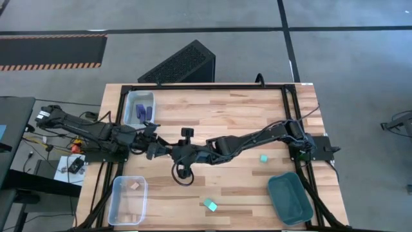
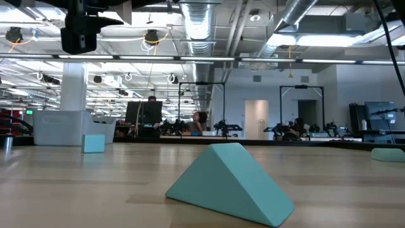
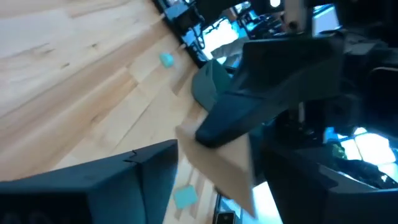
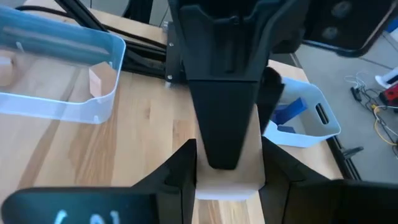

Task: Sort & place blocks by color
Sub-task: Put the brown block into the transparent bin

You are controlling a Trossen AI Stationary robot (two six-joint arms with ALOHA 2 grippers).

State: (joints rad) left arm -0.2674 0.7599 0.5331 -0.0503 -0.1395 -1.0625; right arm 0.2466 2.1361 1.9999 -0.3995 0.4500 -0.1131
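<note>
Both arms meet above the table's left middle. My left gripper (image 1: 156, 147) (image 3: 214, 171) is closing around, and my right gripper (image 1: 169, 152) (image 4: 227, 180) is shut on, one pale tan wooden block (image 4: 227, 177) (image 3: 221, 165), held clear of the table. Two light teal blocks rest flat on the wood: a cube (image 1: 263, 158) toward the right and a wedge-shaped one (image 1: 210, 205) (image 2: 228, 183) near the front edge. Dark blue-purple bars (image 1: 144, 111) lie in the far-left clear bin. Tan pieces (image 4: 102, 79) lie in the near-left clear bin. My left gripper has the tan block (image 3: 211, 152) between its two open fingers, not yet pinching it, coming level from the table's left; one of its fingers (image 4: 224, 93) lies flat over the block's upper face. My right gripper pinches the same block by its two side faces (image 4: 205, 180), coming level from the right. The block is off the table.
A clear bin (image 1: 140, 96) stands at the far-left corner and another (image 1: 118, 207) at the near-left corner. A dark teal tray (image 1: 291, 198) sits near the right front. Black frame rails (image 1: 206, 86) border the table. Bare wood lies between the arms and the front edge.
</note>
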